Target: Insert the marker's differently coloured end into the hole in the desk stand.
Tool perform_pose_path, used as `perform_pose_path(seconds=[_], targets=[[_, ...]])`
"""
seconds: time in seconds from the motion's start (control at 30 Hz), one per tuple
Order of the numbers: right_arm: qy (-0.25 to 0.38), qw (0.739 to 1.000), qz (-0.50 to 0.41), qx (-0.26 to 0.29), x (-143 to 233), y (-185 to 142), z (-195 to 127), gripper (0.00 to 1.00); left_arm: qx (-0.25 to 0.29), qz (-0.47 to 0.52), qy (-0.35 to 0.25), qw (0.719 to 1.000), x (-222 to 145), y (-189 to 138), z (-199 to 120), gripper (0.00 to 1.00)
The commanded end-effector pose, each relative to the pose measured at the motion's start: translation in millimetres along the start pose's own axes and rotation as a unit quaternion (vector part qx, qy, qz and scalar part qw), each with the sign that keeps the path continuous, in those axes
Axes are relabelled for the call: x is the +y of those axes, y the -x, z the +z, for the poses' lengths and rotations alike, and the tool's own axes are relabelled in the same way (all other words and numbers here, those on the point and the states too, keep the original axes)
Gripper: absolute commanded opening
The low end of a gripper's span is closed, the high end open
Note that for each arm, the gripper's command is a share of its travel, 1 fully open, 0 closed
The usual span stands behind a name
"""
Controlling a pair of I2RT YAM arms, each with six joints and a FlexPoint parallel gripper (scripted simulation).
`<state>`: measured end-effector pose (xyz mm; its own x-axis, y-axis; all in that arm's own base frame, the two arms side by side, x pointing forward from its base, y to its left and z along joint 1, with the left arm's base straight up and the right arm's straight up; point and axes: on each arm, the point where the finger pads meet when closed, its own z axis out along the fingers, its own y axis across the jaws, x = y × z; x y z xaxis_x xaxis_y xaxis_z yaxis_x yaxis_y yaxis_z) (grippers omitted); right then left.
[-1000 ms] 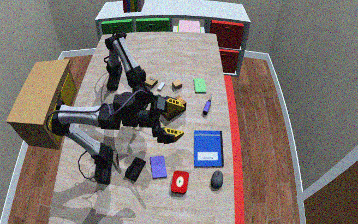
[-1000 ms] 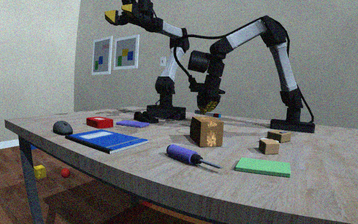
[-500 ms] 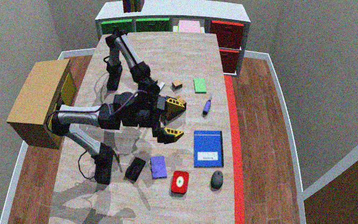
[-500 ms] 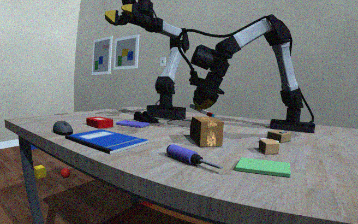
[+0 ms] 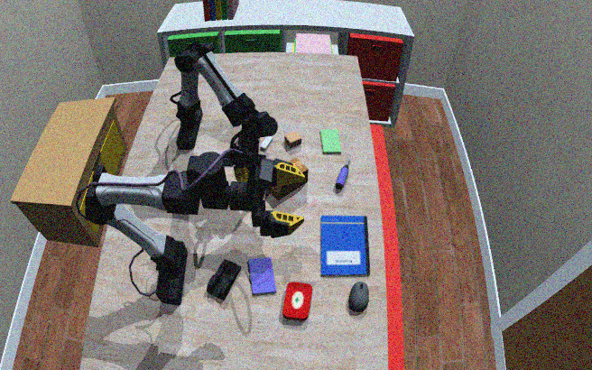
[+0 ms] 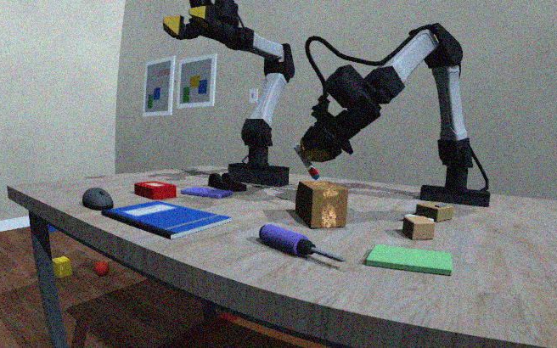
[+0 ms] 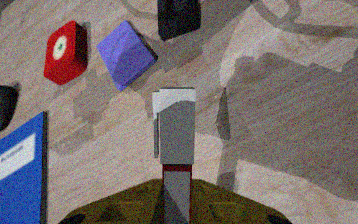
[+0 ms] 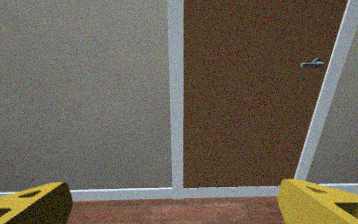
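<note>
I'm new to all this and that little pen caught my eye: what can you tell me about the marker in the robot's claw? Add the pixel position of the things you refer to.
The marker (image 6: 306, 161) (image 7: 177, 135) is slim, with a smooth grey body that looks like plastic and a narrow clip-like strip along one side. Towards its lower end come a red part and a blue tip. It slants in the air above the desk, blue tip downward, gripped between the fingers of the left gripper (image 5: 242, 173) (image 6: 308, 154) (image 7: 177, 197), which hide part of it.
</note>
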<state>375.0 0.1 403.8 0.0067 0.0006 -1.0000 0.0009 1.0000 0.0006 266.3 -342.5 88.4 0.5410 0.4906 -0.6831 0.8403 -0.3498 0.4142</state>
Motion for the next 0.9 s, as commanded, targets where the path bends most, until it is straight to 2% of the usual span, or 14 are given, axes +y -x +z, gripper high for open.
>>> perform_pose_path(seconds=[0.0,0.03,0.1,0.13,0.2,0.23,0.33,0.43,0.87], targets=[[0.009,1.0,-0.003,-0.01,4.2,4.9,-1.1,1.0,-0.06,0.044,0.048,0.996,13.9,11.3,0.3,0.0],[0.009,1.0,-0.003,-0.01,4.2,4.9,-1.1,1.0,-0.072,0.043,0.053,0.995,12.4,3.4,1.8,0.0],[0.009,1.0,-0.003,-0.01,4.2,4.9,-1.1,1.0,-0.114,0.122,0.1,0.981,27.7,29.6,-24.3,0.0],[0.009,1.0,-0.003,-0.01,4.2,4.9,-1.1,1.0,-0.12,0.122,0.098,0.98,24.0,26.2,-21.9,0.0],[0.009,1.0,-0.003,-0.01,4.2,4.9,-1.1,1.0,-0.105,0.089,0.082,0.987,15.8,14.7,-13.6,0.0],[0.009,1.0,-0.003,-0.01,4.2,4.9,-1.1,1.0,-0.088,0.054,0.063,0.993,6.6,-1.2,-2.6,0.0],[0.009,1.0,-0.003,-0.01,4.2,4.9,-1.1,1.0,-0.09,0.08,0.091,0.988,23.4,17.5,-20.0,0.0],[0.009,1.0,-0.003,-0.01,4.2,4.9,-1.1,1.0,-0.094,0.09,0.094,0.987,24.1,22.3,-19.8,0.0],[0.009,1.0,-0.003,-0.01,4.2,4.9,-1.1,1.0,-0.093,0.09,0.095,0.987,24.3,21.6,-20.2,0.0]])
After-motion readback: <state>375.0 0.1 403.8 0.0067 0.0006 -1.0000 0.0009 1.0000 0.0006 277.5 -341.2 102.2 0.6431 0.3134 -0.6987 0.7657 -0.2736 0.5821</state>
